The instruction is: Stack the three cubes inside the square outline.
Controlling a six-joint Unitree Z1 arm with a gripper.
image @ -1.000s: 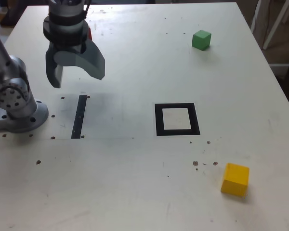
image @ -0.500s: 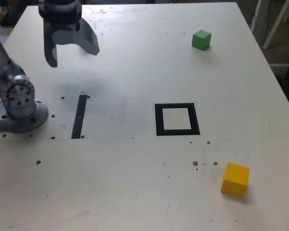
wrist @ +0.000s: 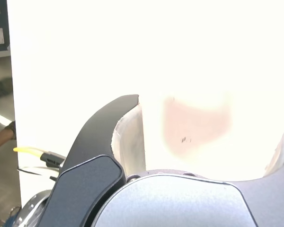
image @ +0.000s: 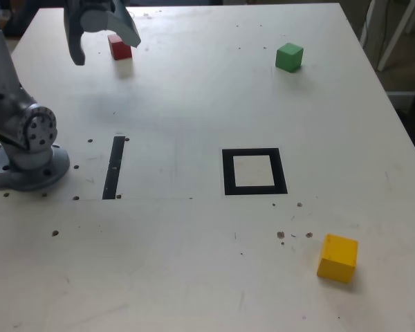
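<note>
The red cube [image: 120, 48] sits at the far left of the table in the exterior view, partly behind one finger of my gripper [image: 105, 52]. My gripper hangs open and holds nothing. In the washed-out wrist view the shaded bare table is a pale reddish patch between the spread fingers of my gripper [wrist: 210, 118]. The green cube [image: 289, 57] rests at the far right. Near the front right lies the yellow cube [image: 337, 257]. The square outline [image: 227, 171] of black tape lies mid-table with its white centre bare.
The arm's grey base [image: 29, 162] stands at the exterior view's left. A narrow black tape strip [image: 114, 167] lies beside it. The white table [image: 194, 263] carries small dark specks. White furniture legs [image: 394, 31] show past the far right edge.
My gripper has moved away toward the table's far left edge, staying open. The red cube, hidden behind it earlier, now shows beside one finger.
</note>
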